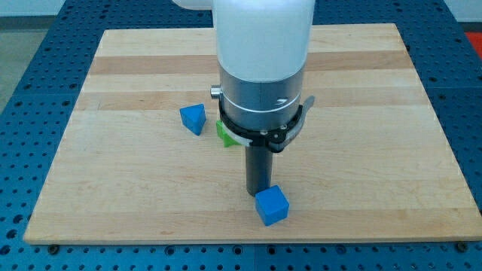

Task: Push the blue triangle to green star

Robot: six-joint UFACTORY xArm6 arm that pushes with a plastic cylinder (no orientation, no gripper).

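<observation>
The blue triangle lies on the wooden board, left of the board's middle. The green star sits just to its right and lower, mostly hidden behind the arm; only its left edge shows. A small gap separates the two. My tip is at the end of the dark rod, well below and right of the star and the triangle. It stands right at the upper left of a blue cube; touching or not cannot be told.
The arm's white and silver body covers the middle of the board. The board rests on a blue perforated table. The blue cube lies near the board's bottom edge.
</observation>
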